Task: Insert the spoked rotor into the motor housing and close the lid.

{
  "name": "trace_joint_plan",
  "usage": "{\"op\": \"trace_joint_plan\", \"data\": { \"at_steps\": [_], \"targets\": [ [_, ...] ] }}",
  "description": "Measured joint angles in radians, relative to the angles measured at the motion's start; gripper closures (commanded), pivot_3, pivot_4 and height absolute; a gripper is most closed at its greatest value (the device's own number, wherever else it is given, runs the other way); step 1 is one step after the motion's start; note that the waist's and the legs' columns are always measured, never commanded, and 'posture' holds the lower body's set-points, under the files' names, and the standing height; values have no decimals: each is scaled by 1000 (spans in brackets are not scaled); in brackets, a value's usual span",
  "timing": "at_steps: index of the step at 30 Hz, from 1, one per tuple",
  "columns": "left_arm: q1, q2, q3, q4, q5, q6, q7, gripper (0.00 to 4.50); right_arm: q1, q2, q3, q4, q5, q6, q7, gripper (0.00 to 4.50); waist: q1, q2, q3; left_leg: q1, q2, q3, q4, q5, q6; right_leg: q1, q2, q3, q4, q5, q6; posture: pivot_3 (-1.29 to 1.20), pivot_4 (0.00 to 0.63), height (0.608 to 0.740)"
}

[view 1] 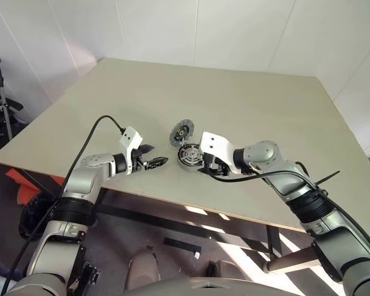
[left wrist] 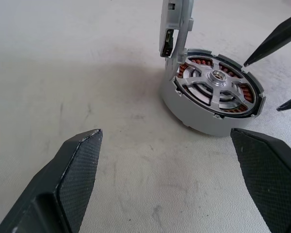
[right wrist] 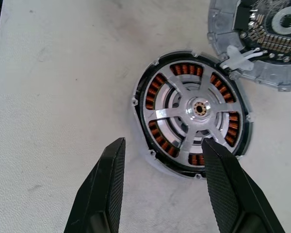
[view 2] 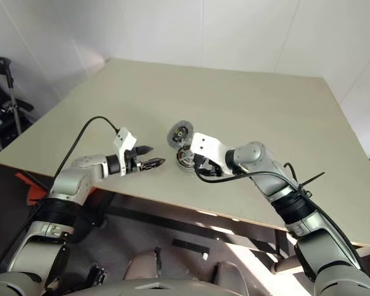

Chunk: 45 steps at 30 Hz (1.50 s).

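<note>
L gripper (view 1: 162, 162) open nr motor housing (right wrist: 191, 116), R gripper (right wrist: 162, 191) angled down over it

On the beige table (view 2: 246, 111), the motor housing (view 2: 187, 157) sat near the front edge with the lid (view 2: 179, 132) tilted up on edge just behind it, touching or nearly so. The right gripper (view 2: 200, 165) reached down at the housing's near side, its fingers mostly hidden behind its white wrist block. The left gripper (view 2: 149, 156) hovered just left of the housing, fingers apart, clear of it.
</note>
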State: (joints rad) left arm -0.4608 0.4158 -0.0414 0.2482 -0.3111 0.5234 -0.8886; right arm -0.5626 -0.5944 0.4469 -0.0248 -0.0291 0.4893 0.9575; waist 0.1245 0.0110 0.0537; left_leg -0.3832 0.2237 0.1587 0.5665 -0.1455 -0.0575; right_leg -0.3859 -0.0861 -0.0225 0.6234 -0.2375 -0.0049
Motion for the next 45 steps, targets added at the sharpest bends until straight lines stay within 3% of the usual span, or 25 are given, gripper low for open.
{"op": "trace_joint_plan", "data": {
  "at_steps": [21, 24, 29, 40, 43, 45],
  "targets": [
    [2, 0, 0, 0, 0, -1, 17, 0, 30, 73, 9, 18, -16, 8, -1, 1699, 0, 0, 0, 0, 0, 0, 1, 0, 0, 0, 0, 0, 0, 0, 0, 0, 0, 740],
    [3, 2, 0, -1, -1, -1, 17, 0, 27, 81, 8, 27, -18, 6, -3, 2321, 0, 0, 0, 0, 0, 0, 1, 0, 0, 0, 0, 0, 0, 0, 0, 0, 0, 740],
    [3, 3, 0, -8, -3, 1, 16, 0, 20, 91, -3, 44, -25, 3, -18, 3989, -1, 0, 0, 1, 0, 0, 1, 0, 0, 1, 0, 0, 0, 0, 0, 0, 0, 740],
    [3, 4, 0, -19, -18, 11, 9, 0, 18, 101, -5, 51, -25, 3, -24, 3989, -1, 0, 0, 2, 0, 0, 1, 0, 0, 2, 0, 0, 0, 0, 0, 0, 0, 740],
    [3, 4, 0, -19, -18, 11, 9, 0, 18, 104, -11, 53, -23, 4, -22, 4464, -1, 0, 0, 2, 0, 0, 1, 0, 0, 2, 0, 0, 0, 0, 0, 0, 0, 740],
    [3, 4, 0, -19, -18, 11, 9, 0, 18, 105, -11, 53, -22, 7, -20, 4464, -1, 0, 0, 2, 0, 0, 1, 0, 0, 2, 0, 0, 0, 0, 0, 0, 0, 740]
  ]
}}
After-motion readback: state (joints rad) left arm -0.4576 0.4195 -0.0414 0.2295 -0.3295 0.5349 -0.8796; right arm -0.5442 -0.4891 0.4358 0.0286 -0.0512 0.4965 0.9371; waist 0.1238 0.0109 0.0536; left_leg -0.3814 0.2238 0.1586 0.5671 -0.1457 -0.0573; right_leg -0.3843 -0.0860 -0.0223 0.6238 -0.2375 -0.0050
